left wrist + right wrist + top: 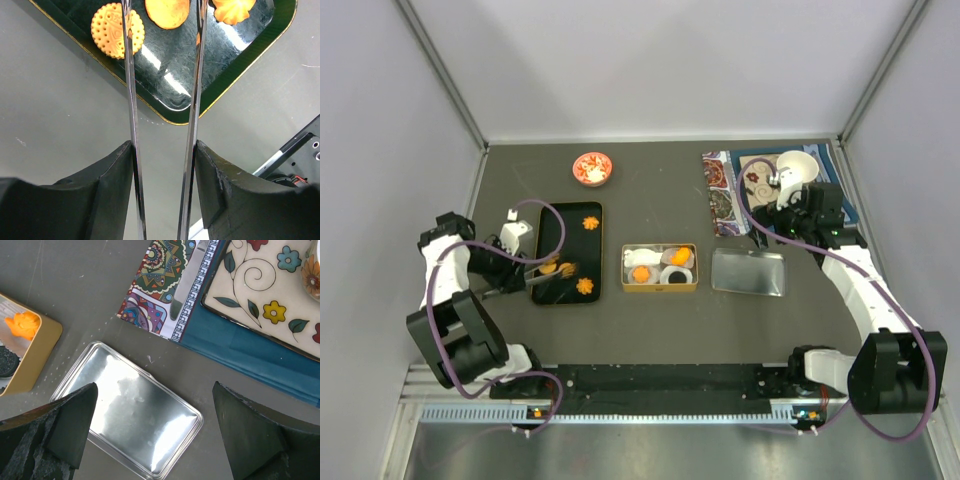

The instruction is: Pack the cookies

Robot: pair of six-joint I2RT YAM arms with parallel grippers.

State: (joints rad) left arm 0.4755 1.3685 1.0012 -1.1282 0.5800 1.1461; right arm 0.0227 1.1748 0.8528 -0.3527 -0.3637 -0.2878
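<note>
My left gripper (162,150) is shut on a pair of metal tongs (131,100), whose two arms reach out over the black tray (170,85). The arms are spread on either side of a plain round orange cookie (167,11); their tips are cut off by the frame. A dotted scalloped cookie (112,30) lies left of it and a flower-shaped cookie (232,10) lies right. In the top view the tray (567,240) holds four cookies (590,222). The gold tin (660,288) holds more cookies (678,256) in paper cups. My right gripper (155,387) is open and empty above the silver lid (130,410).
The silver lid (748,272) lies right of the tin. A small red bowl (592,168) sits at the back. A floral plate (265,295) with a white cup (798,168) rests on a blue patterned cloth (165,285) at the back right.
</note>
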